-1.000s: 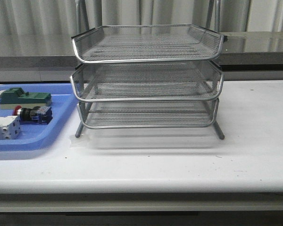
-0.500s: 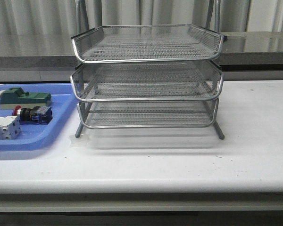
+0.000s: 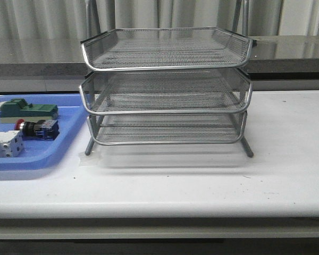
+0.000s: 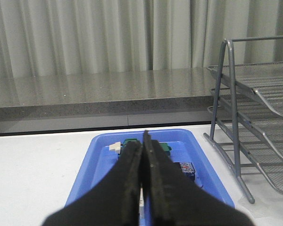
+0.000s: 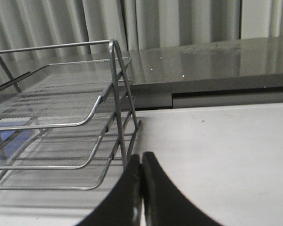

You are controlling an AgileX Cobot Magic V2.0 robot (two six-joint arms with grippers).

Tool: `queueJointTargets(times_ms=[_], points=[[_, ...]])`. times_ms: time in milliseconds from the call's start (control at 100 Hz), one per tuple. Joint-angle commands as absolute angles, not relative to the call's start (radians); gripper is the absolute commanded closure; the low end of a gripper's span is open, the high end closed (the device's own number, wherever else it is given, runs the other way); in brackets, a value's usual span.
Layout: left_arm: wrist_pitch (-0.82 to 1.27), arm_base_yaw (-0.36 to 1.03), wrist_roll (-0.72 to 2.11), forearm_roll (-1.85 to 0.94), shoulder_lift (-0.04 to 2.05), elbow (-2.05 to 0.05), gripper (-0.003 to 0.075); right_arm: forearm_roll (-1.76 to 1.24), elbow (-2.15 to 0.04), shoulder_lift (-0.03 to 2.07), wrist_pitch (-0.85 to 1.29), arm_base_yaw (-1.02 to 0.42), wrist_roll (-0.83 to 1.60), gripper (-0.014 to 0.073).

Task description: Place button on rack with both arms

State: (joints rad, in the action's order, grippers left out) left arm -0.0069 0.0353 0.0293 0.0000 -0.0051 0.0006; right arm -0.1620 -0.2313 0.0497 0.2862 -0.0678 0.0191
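The button (image 3: 38,128), red cap and blue-black body, lies in the blue tray (image 3: 48,159) left of the rack. Its blue body also shows in the left wrist view (image 4: 187,168), beside my fingers. The three-tier silver wire rack (image 3: 166,87) stands mid-table; it shows at the edge of the left wrist view (image 4: 254,117) and in the right wrist view (image 5: 61,122). My left gripper (image 4: 144,141) is shut and empty, back from and above the tray. My right gripper (image 5: 141,160) is shut and empty, beside the rack's right leg. Neither arm shows in the front view.
A green block part (image 3: 26,110) and a white terminal block (image 3: 5,144) lie in the blue tray with the button. A grey counter ledge (image 3: 287,50) and curtains run behind the table. White tabletop (image 3: 287,159) extends right of the rack.
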Motion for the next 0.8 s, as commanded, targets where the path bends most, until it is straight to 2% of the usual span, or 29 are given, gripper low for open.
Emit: queueJointTargets(times_ms=[0,260,660,730,790], points=[[-0.087,0.035,0.019,0.0,-0.038,0.049,0.074,-0.187,-0.354,0.152,0.337,-0.064,0.019,0.0654],[-0.087,0.035,0.019,0.0,-0.038,0.049,0.074,-0.276,-0.598,0.468,0.56,-0.064,0.019,0.0654],[-0.087,0.035,0.019,0.0,-0.038,0.049,0.074,-0.637,-0.627,0.797,0.505,-0.065,0.02,0.0649],[-0.087,0.035,0.019,0.0,-0.038,0.049,0.074,-0.673,-0.627,0.854,0.505,-0.067,0.02,0.0609],[-0.087,0.035,0.019,0.0,-0.038,0.049,0.074,-0.706,-0.627,0.904,0.504,-0.07,0.02,0.0529]])
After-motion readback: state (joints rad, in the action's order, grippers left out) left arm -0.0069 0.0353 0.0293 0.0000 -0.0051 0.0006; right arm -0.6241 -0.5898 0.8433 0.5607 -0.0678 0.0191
